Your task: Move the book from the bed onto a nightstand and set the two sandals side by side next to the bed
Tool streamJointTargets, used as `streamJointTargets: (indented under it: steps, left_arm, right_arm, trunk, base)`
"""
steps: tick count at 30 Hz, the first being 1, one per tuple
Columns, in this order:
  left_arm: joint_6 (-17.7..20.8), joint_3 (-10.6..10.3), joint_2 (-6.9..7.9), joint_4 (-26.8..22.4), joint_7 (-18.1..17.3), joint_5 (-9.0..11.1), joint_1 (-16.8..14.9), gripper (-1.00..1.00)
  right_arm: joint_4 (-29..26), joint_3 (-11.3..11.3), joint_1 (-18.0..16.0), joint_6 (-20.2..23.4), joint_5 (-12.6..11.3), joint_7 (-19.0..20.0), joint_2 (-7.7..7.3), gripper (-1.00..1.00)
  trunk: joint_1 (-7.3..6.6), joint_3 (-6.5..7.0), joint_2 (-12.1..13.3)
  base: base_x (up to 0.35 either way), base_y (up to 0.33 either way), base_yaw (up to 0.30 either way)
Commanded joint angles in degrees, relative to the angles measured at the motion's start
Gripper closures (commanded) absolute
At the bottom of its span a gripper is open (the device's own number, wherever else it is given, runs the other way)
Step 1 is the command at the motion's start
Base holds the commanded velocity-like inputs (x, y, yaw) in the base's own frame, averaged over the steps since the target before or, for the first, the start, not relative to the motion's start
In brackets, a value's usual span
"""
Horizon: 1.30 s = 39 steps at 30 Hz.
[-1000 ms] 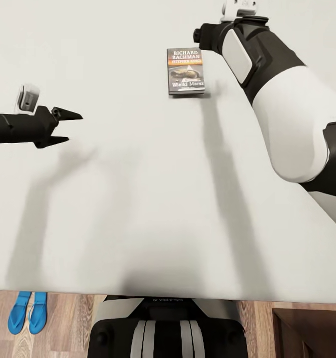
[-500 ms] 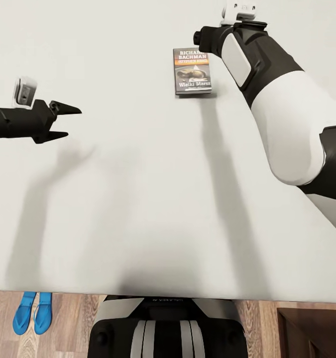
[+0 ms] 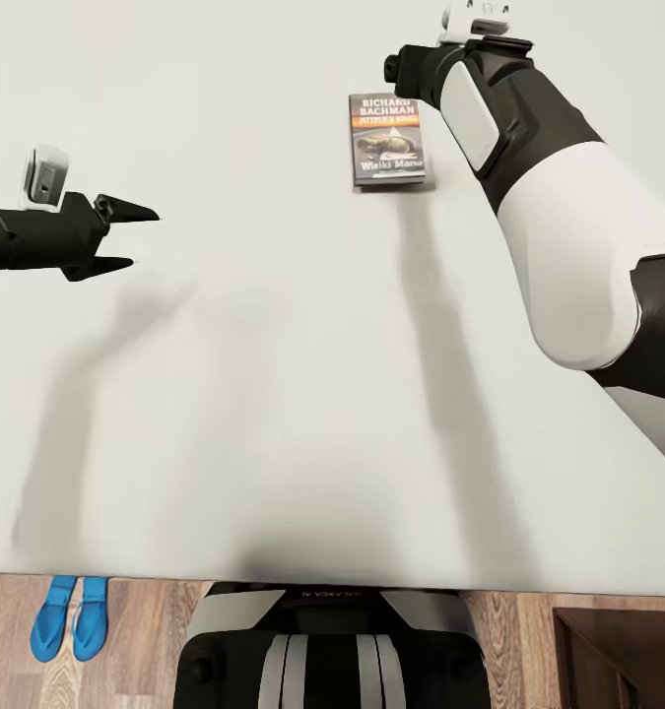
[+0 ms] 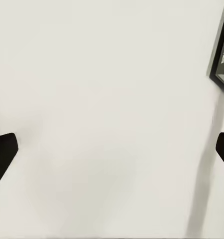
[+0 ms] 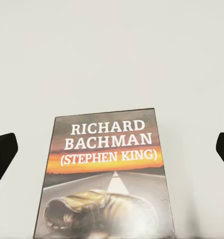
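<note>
The book [image 3: 387, 140] lies flat on the bed's pale mattress [image 3: 273, 394], its cover facing up. The wrist of my right arm [image 3: 416, 74] hangs just beyond the book's far right corner. In the right wrist view the book [image 5: 108, 179] lies below and between the spread fingertips [image 5: 2, 154] of the open, empty right gripper [image 5: 112, 152]. My left gripper [image 3: 135, 238] hovers open over bare mattress well left of the book. The left wrist view catches the book's edge [image 4: 222, 55] off to one side. Both blue sandals [image 3: 71, 617] lie side by side on the floor by the bed.
Wood-plank floor [image 3: 135, 640] runs along the mattress's near edge, with my base [image 3: 332, 650] against it. A dark brown wooden corner [image 3: 618, 655] stands on the floor at the lower right.
The whole head view has shifted: book and sandals sit slightly further right in the picture. The book now lies nearer the right wrist. The left gripper has drifted slightly left, still open.
</note>
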Motion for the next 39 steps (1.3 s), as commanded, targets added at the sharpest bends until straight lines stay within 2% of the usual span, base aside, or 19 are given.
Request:
streamJointTargets:
  steps: [1, 9, 12, 14, 16, 18, 19, 20, 25, 27, 32, 39]
  left_arm:
    - [0.0, 0.0, 0.04, 0.0, 0.6, 0.5, 0.0, -1.0]
    - [-0.1, 0.0, 0.01, -0.1, 0.5, 0.5, 0.0, -1.0]
    - [-0.3, 0.0, 0.03, -0.1, 0.5, 1.3, -1.0, -1.0]
    - [-0.8, -0.3, 0.04, 0.0, 1.1, 3.3, -4.1, -1.0]
    - [-1.2, -0.4, 0.04, 0.1, 1.5, 3.7, -4.9, -1.0]
    - [-2.5, -1.1, 0.1, 0.2, 3.6, 4.5, -7.2, -1.0]
    - [-2.8, -1.6, 0.12, 0.3, 4.3, 4.8, -7.9, -1.0]
    - [-2.8, -1.6, 0.12, 0.3, 4.3, 4.8, -7.9, -1.0]
    - [-3.7, -4.3, 0.04, 0.9, 6.5, 5.9, -10.1, -1.0]
    - [-4.0, -5.4, -0.03, 1.1, 7.3, 6.8, -10.9, -1.0]
    - [-4.1, -6.0, 0.06, 1.2, 7.7, 7.1, -11.2, -1.0]
    - [-4.1, -6.0, 0.42, 1.2, 7.8, 7.3, -11.5, -1.0]
  right_arm:
    - [-0.1, -0.1, 0.0, 0.3, -0.5, -0.3, 0.04, -1.0]
    - [-0.1, -0.2, 0.1, 0.9, -0.5, -0.4, 0.04, -1.0]
    - [0.2, -0.3, 0.0, 0.6, -0.7, -0.6, 0.04, -1.0]
    - [0.6, -0.4, -0.3, 0.5, -2.0, -1.4, 0.04, -1.0]
    - [0.6, -0.4, -0.4, 0.4, -2.5, -2.1, 0.04, -1.0]
    - [0.7, -0.4, -0.5, 0.3, -4.9, -4.2, 0.04, -1.0]
    - [0.8, -0.4, -0.6, 0.3, -5.9, -4.8, 0.04, -1.0]
    - [0.8, -0.4, -0.6, 0.3, -5.9, -4.8, 0.04, -1.0]
    - [0.4, -0.2, -0.5, 0.2, -9.3, -6.0, 0.04, -1.0]
    - [0.1, -0.1, -0.4, 0.2, -10.5, -5.0, 0.04, -1.0]
    - [0.1, 0.1, 0.6, 0.2, -10.9, -1.6, 0.04, -1.0]
    - [0.5, 0.1, 0.9, 0.5, -11.0, -0.6, 0.04, -1.0]
  trunk:
    - [-0.01, -0.02, 0.0]
    - [-0.01, 0.09, 0.0]
    - [-0.01, 0.1, 0.0]
    - [-0.01, 0.1, 0.0]
    - [-0.01, 0.1, 0.0]
    - [-0.01, 0.1, 0.0]
    - [-0.01, 0.1, 0.0]
    - [-0.01, 0.1, 0.0]
    - [-0.01, 0.1, 0.0]
    - [-0.01, 0.1, 0.0]
    - [-0.01, 0.1, 0.0]
    - [-0.01, 0.1, 0.0]
  base:
    - [-0.045, 0.154, 0.0]
    - [-0.006, 0.021, -0.133]
    - [0.0, 0.0, -0.047]
    - [0.0, 0.0, -0.021]
    - [0.0, 0.0, -0.015]
    - [0.0, 0.0, -0.008]
    - [0.0, 0.0, -0.005]
    - [0.0, 0.0, -0.005]
    - [0.0, 0.0, -0.004]
    - [0.0, 0.0, -0.052]
    - [0.0, 0.0, -0.045]
    - [0.0, 0.0, -0.011]
